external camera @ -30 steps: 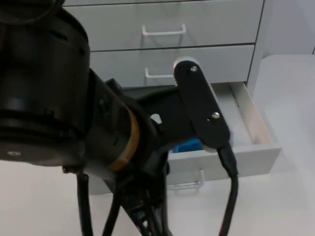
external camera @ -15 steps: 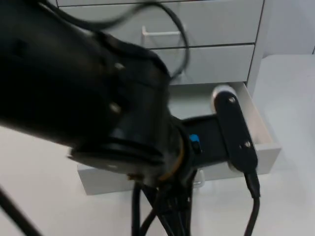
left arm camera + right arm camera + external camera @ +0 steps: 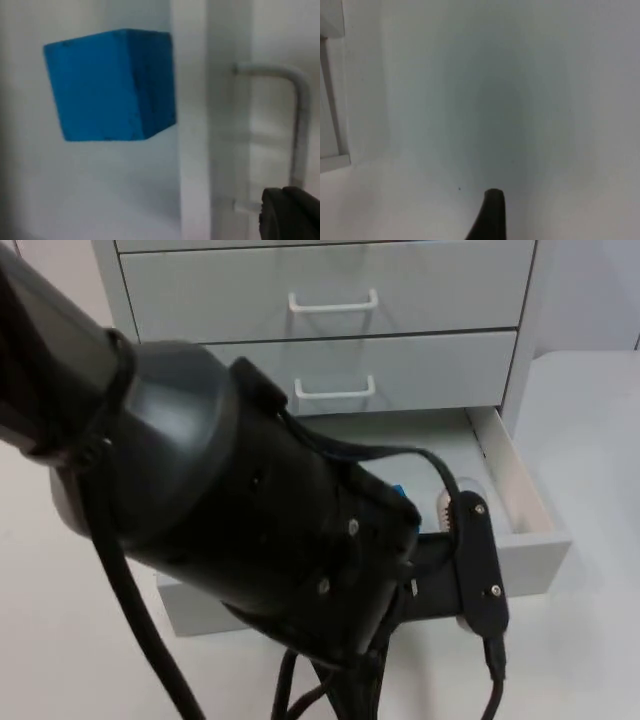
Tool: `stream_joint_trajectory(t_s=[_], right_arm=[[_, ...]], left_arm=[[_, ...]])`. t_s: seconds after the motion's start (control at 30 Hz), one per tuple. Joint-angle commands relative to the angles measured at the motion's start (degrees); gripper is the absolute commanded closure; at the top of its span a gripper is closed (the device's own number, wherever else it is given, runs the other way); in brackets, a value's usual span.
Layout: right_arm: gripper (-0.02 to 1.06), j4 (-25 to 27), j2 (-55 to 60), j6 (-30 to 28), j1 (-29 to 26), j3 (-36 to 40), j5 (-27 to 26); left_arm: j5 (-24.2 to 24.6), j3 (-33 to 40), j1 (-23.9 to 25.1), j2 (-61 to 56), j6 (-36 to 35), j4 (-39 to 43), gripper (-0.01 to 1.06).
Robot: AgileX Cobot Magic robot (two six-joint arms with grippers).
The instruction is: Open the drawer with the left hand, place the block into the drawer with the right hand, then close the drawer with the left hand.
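Note:
The bottom drawer point(image 3: 522, 502) of the grey cabinet stands pulled out over the white table. A blue block point(image 3: 112, 85) lies on the drawer floor just behind the drawer's front panel point(image 3: 192, 150). My left arm point(image 3: 250, 530) reaches over the drawer and hides most of it in the top view. My left gripper point(image 3: 290, 215) hangs on the outer side of the front panel, close to the bent white handle point(image 3: 297, 125). My right gripper point(image 3: 492, 215) waits above bare table with nothing near it.
Two upper drawers are closed, each with a white handle point(image 3: 333, 305) point(image 3: 335, 392). White table top point(image 3: 590, 420) extends right of the cabinet. A cabinet edge point(image 3: 330, 125) appears beside bare table in the right wrist view.
My left arm has swung down and toward the front of the drawer, covering more of it. The drawer stays pulled out by the same amount.

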Motion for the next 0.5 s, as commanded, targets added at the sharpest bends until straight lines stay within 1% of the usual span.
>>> stream_joint_trajectory(t_s=[0.0, 0.2, 0.23, 0.27, 0.33, 0.47], right_arm=[[0.33, -0.2, -0.3, 0.2, 0.4, 0.4, -0.6], [0.33, -0.3, -0.3, 0.2, 0.4, 0.4, -0.7], [0.33, -0.3, -0.3, 0.2, 0.4, 0.4, -0.7], [0.33, -0.3, -0.3, 0.2, 0.4, 0.4, -0.8], [0.33, -0.3, -0.3, 0.2, 0.4, 0.4, -0.8], [0.33, -0.4, -0.3, 0.2, 0.4, 0.4, -0.8]], left_arm=[[1.1, -0.4, -0.4, 0.4, -6.5, 5.7, 1.05], [1.0, -0.4, -0.2, 0.4, -11.5, 11.9, 1.05], [1.0, -0.4, -0.2, 0.4, -11.5, 11.9, 1.05], [1.1, -0.4, -0.2, 0.4, -13.6, 14.3, 1.05], [1.1, -0.4, -0.2, 0.4, -15.5, 16.4, 1.05], [1.1, -0.4, -0.2, 0.4, -15.8, 17.6, 1.05]])
